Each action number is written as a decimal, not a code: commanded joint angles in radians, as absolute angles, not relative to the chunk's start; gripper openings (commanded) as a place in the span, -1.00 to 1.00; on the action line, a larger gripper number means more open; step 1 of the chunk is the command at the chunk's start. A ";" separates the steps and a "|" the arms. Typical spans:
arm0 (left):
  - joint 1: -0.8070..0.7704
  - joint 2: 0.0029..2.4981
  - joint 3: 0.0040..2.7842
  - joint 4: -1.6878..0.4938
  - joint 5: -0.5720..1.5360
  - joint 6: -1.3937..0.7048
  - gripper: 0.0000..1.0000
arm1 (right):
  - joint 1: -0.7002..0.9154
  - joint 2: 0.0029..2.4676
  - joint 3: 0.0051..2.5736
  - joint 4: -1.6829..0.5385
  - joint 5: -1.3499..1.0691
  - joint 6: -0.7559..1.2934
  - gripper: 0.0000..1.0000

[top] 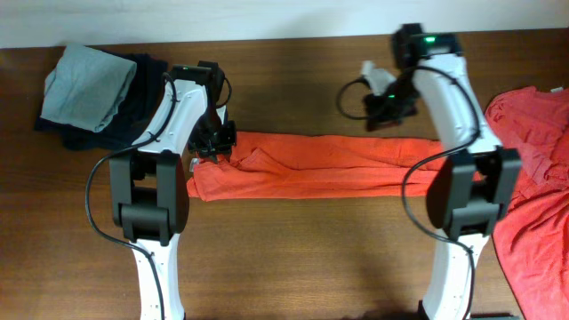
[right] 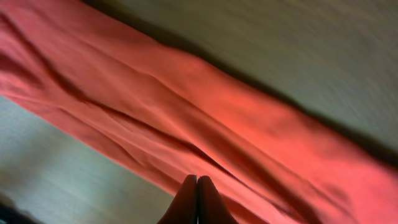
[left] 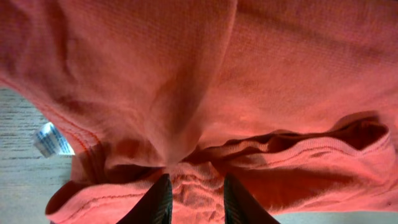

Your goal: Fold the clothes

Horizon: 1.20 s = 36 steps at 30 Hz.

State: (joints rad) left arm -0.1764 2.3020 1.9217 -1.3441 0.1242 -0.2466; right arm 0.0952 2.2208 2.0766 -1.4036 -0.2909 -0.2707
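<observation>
**Left pincer point(left: 196, 182) nipped on the strip-folded T-shirt point(top: 329, 164); right pincer point(right: 197, 180) closed on nothing.**

The left fingers stand a little apart with a ridge of orange-red cloth bunched between them, near the white label point(left: 53, 138). The right fingertips meet with no cloth seen between them. Overhead, that pincer hangs over the table point(top: 293, 80) just beyond the strip's far edge. The shirt lies as a long band across the table between the two arms. For a clean end-over-end fold, I judge the right pincer should open and come down on the band's edge, catching every layer. Both should then lift level together, since a one-sided pull would likely drag the strip askew. A second orange-red shirt point(top: 533, 178) lies heaped at the right edge.
</observation>
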 commanded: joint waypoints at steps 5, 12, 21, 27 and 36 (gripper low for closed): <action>-0.171 2.296 1.914 -1.343 0.086 -0.231 -0.44 | 0.257 2.236 1.993 -1.251 -0.302 -0.358 -0.92; -0.167 2.296 1.914 -1.342 0.082 -0.231 -0.43 | 0.317 2.240 1.844 -1.136 -0.269 -0.389 -0.92; -0.167 2.296 1.914 -1.297 0.082 -0.189 -0.54 | 0.320 2.240 1.694 -1.023 -0.258 -0.415 -0.92; -0.167 2.296 1.911 -1.268 0.078 -0.162 -0.62 | 0.320 2.239 1.694 -1.030 -0.258 -0.415 -0.92; -0.167 2.296 1.911 -1.267 0.056 -0.163 -0.62 | 0.320 2.238 1.700 -1.097 -0.329 -0.415 -0.92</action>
